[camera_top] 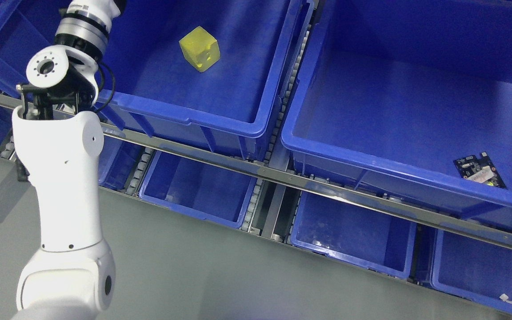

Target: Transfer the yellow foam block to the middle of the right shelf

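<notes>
the yellow block (pixel 199 48) is sitting on the floor of the left bin (pixel 238 120) on the upper shelf level, turned corner-on to the camera, well apart from the bin walls and touching nothing else. small round marks are showing on its front face. the left arm (pixel 67 186) is coming up from the lower left, its white forearm rising past the shelf rail (pixel 282 178) and its wrist crossing the left bin's near-left corner before running off the top edge. the left hand is lying outside the picture, so its opening and any hold are not something i can tell. the arm is standing left of the block, not touching it. the right bin (pixel 340 155) is sitting just beside the left bin, with a roller track (pixel 288 84) showing between them. a small circuit board (pixel 480 171) is lying flat in the right bin's near-right corner, close to the front wall. below the rail, lower bins (pixel 349 231) are sitting in a row, blue like the upper ones. grey floor (pixel 194 275) is showing in front of the shelf. the right arm is not showing anywhere.
</notes>
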